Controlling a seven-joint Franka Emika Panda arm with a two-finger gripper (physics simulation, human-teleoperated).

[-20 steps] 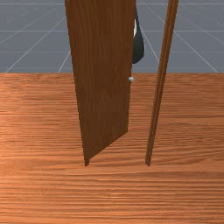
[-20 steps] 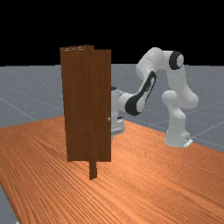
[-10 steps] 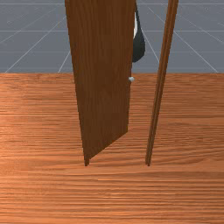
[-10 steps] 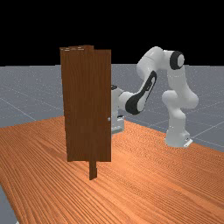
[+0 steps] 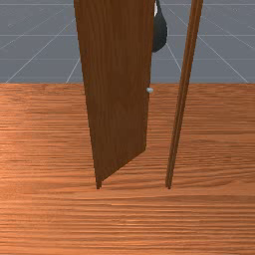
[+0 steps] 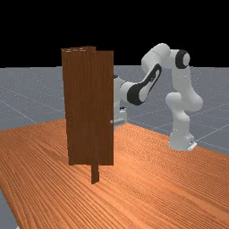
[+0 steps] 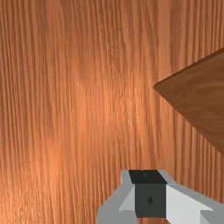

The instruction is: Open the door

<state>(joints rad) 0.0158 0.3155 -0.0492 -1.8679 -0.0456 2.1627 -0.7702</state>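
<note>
Brown wooden door (image 5: pixel 117 89), ajar, left of the post (image 5: pixel 182 109) in the front view, its top cut off. Probably rigid, light on its hinge; the smooth knob (image 5: pixel 149 90) is the likely hold. The gripper (image 7: pixel 148 183), partly hidden behind the door in the far view, cannot be judged spread or pressed together.

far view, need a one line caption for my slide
A robot arm reaches in behind a wooden door standing ajar on a table.
</note>
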